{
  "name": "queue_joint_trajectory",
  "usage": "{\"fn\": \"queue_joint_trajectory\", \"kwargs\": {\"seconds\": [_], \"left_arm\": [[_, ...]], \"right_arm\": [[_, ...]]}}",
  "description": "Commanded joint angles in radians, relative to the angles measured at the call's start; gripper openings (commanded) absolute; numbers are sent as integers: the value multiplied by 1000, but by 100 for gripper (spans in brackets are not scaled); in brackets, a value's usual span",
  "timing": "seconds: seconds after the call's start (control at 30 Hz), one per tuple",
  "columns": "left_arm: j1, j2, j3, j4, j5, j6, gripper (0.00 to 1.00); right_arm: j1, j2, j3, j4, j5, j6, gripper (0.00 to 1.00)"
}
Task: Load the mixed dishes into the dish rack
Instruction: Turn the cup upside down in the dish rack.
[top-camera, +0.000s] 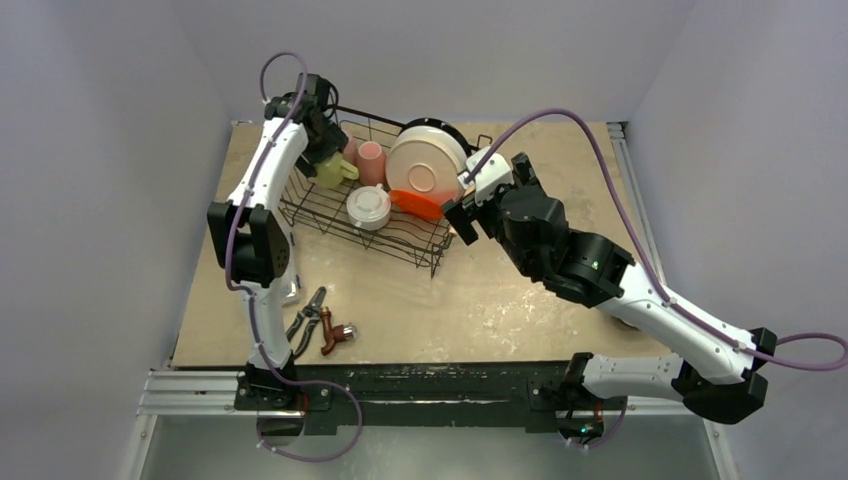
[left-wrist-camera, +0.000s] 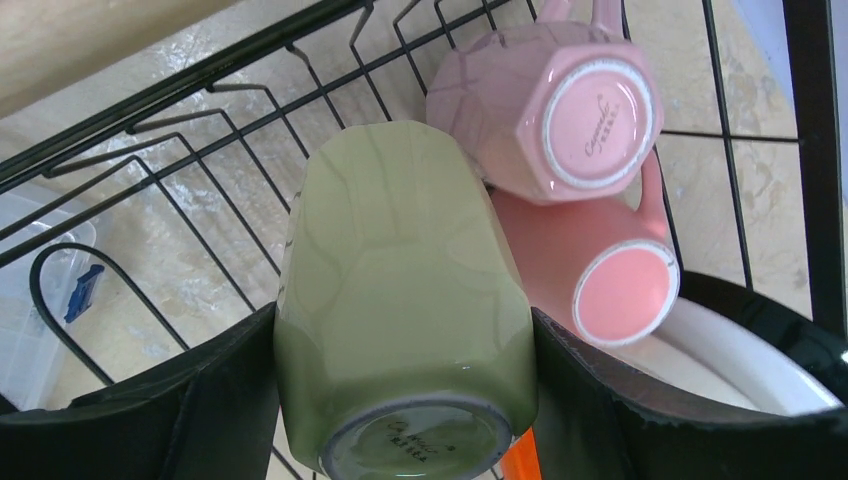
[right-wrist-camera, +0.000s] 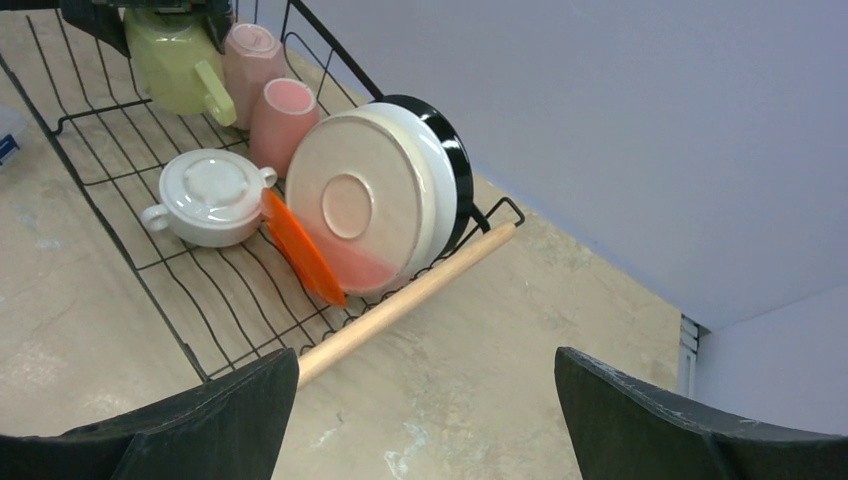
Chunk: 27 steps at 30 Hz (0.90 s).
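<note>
Table (top-camera: 520, 300): tan top, both arms reaching over it.

Dish rack (right-wrist-camera: 215, 300): black wire, on the far-left part of the table. One wooden handle (right-wrist-camera: 400, 300) runs along its right end.

Rack contents:
- Cream plate (right-wrist-camera: 355, 205) stands on edge at the right end, with a dark dish (right-wrist-camera: 455, 150) just behind it.
- Red plate (right-wrist-camera: 300, 250) leans at the cream plate's foot, between it and the white handled dish (right-wrist-camera: 210, 195).
- Two pink mugs (left-wrist-camera: 545, 110), bases up, touch each other toward the far side.
- Yellow-green mug (left-wrist-camera: 400, 290) sits in the far-left corner against the pink pair. Cannot tell whether it rests on the wires.

Outside the rack:
- Clear box (left-wrist-camera: 25, 300), just past the wires.
- Pliers (top-camera: 308, 318) and red-handled tool (top-camera: 335, 333), by the left arm's base.

Left arm: rises from its base, elbow bent beside the rack, forearm over the far-left corner, wrist angled down. Left gripper (left-wrist-camera: 405, 340) is clamped on the yellow-green mug, one finger on each flank.

Right arm: stretched high and diagonally toward the rack's right end. Right gripper (right-wrist-camera: 425, 365) is near the wooden handle, jaws spread wide, nothing between them.
</note>
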Motion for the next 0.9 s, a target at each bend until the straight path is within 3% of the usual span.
{"fn": "queue_joint_trajectory", "kwargs": {"seconds": [0.0,0.57,0.87], "left_arm": [[12,7,100,36,-84,-59,0],[37,91,86,97,-38,-104,0],[46,116,84,131,-34,-106,9]], "right_arm": [[-10,-30,21,9,62,50,99],[-36,-26,20,4,75,60,99],[-41,-25,23,-11,70,75,99]]}}
